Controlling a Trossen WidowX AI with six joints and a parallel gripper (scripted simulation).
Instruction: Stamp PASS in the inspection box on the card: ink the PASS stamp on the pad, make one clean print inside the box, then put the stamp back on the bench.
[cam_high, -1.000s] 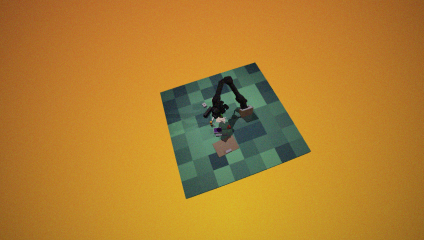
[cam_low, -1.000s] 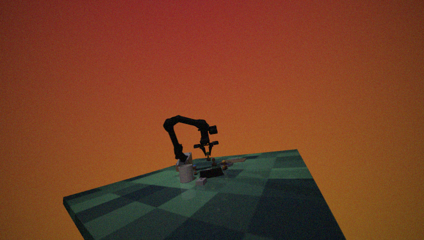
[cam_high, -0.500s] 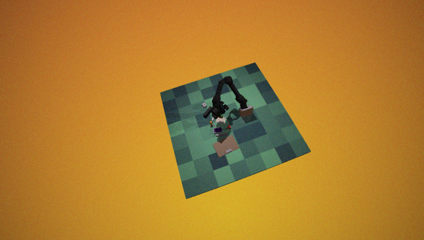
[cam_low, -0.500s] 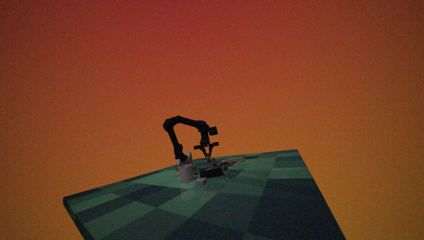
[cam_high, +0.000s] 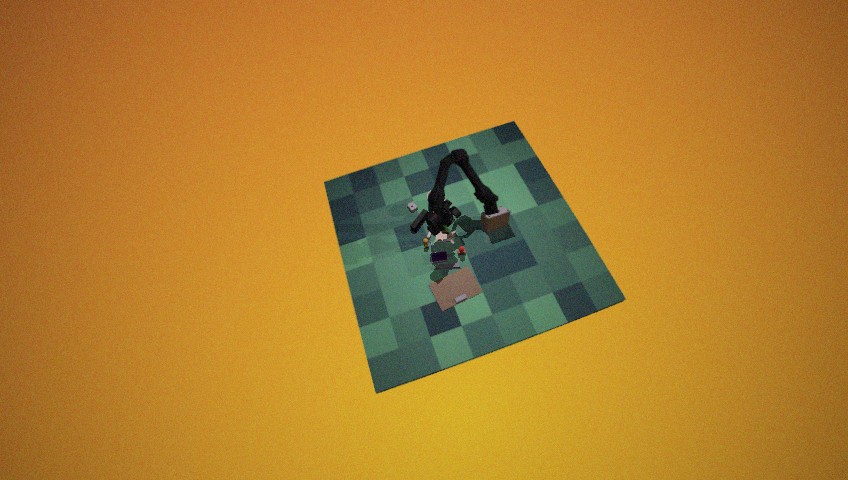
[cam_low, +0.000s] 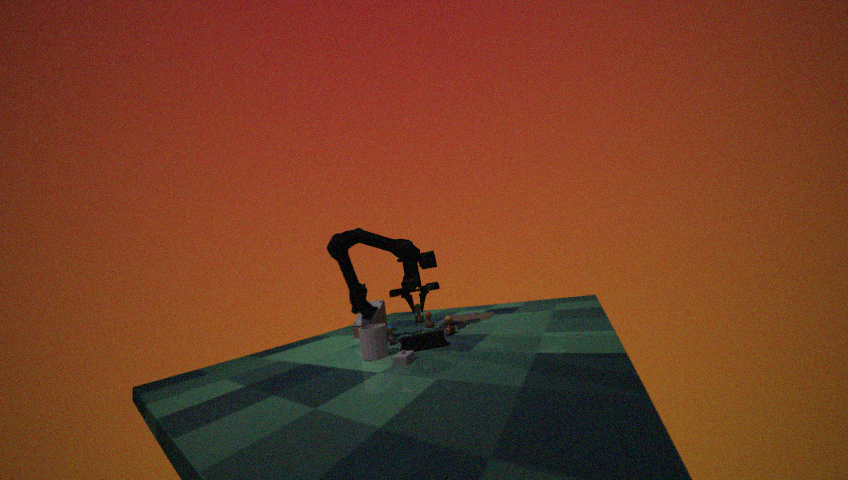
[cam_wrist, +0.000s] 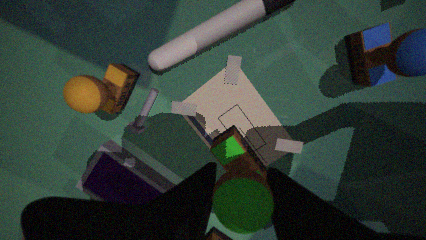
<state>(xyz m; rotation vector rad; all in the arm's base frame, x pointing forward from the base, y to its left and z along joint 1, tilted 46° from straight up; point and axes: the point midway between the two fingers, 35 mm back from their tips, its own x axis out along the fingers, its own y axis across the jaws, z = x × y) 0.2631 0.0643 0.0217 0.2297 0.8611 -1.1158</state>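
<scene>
My gripper (cam_low: 418, 310) (cam_wrist: 241, 172) is shut on the green stamp (cam_wrist: 242, 205), which has a round green knob and a brown block with a bright green patch. The stamp is upright, with its face hidden. In the wrist view its block overlaps the lower edge of the cream card (cam_wrist: 250, 95) and lies beside the inspection box (cam_wrist: 237, 105); its exact height is unclear. The visible part of the box shows no clear print; part is shaded. The purple ink pad (cam_high: 439, 256) (cam_wrist: 115, 177) lies to the lower left in the wrist view.
An orange stamp (cam_high: 426, 242) (cam_wrist: 85, 94), red stamp (cam_high: 461, 251), blue stamp (cam_wrist: 410, 52) and white marker (cam_wrist: 215, 32) surround the card. A brown board (cam_high: 455, 289) lies beyond the pad. A white cylinder (cam_low: 374, 342), dark block (cam_low: 423, 340) and small white block (cam_low: 403, 357) stand nearby.
</scene>
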